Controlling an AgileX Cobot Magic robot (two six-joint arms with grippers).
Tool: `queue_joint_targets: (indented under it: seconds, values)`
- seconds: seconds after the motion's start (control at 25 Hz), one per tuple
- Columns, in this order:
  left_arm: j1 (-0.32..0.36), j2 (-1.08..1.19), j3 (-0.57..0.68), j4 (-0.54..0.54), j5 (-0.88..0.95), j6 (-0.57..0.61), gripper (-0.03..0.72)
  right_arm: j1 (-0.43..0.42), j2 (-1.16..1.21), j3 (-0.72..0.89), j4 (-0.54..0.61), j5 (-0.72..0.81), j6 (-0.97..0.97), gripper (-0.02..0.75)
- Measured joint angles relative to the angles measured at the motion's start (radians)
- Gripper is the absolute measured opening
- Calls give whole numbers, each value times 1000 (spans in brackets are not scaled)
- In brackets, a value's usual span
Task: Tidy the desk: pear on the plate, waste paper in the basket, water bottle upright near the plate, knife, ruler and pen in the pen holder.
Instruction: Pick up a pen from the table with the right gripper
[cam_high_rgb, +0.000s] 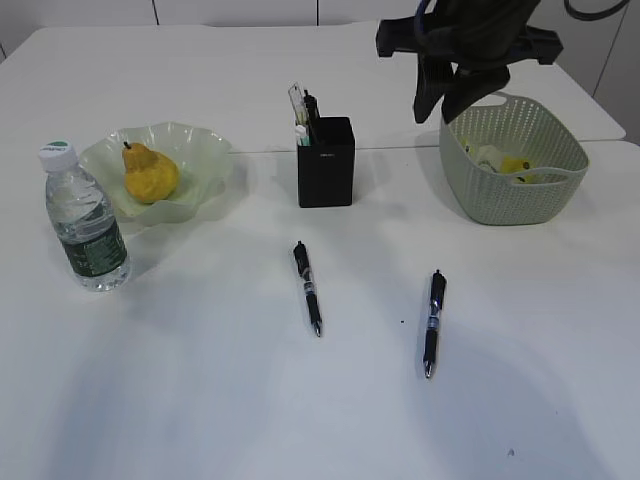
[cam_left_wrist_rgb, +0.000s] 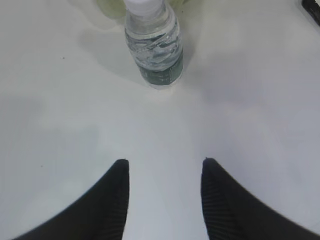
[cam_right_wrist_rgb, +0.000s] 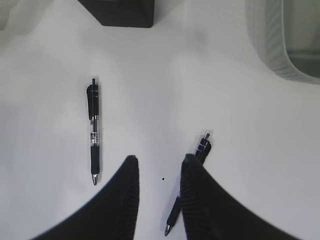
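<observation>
The yellow pear (cam_high_rgb: 150, 172) lies on the pale green plate (cam_high_rgb: 200, 150), and the water bottle (cam_high_rgb: 85, 220) stands upright just left of it. In the black pen holder (cam_high_rgb: 325, 162) stand the clear ruler (cam_high_rgb: 296, 103) and other slim items; I cannot pick out a knife. Crumpled waste paper (cam_high_rgb: 500, 160) lies in the basket (cam_high_rgb: 515, 195). Two pens lie on the desk (cam_high_rgb: 200, 380): one in the middle (cam_high_rgb: 307, 287), one to the right (cam_high_rgb: 432, 322). My right gripper (cam_right_wrist_rgb: 159, 159) hangs open between them, its right finger covering part of the right pen (cam_right_wrist_rgb: 203, 146). My left gripper (cam_left_wrist_rgb: 165, 162) is open and empty, facing the bottle (cam_left_wrist_rgb: 153, 45).
The right arm (cam_high_rgb: 470, 45) hangs high at the back, in front of the basket's left rim. In the right wrist view the pen holder (cam_right_wrist_rgb: 120, 12) is at the top and the basket (cam_right_wrist_rgb: 275, 50) at the top right. The left arm does not show in the exterior view.
</observation>
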Motion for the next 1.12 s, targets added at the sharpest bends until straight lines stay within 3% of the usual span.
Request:
queue_joint_targets:
  seconds: [0.28, 0.52, 0.68, 1.12]
  values:
    - [0, 0, 0, 8, 13, 0, 330, 0, 0, 0, 16, 1, 81, 251]
    - [0, 0, 0, 10, 38, 0, 330, 0, 0, 0, 13, 2, 190, 375]
    - [0, 0, 0, 10, 57, 0, 330, 0, 0, 12, -16, 2, 218, 402]
    - [0, 0, 0, 10, 60, 0, 330, 0, 23, 318, -27, -2, 263, 407]
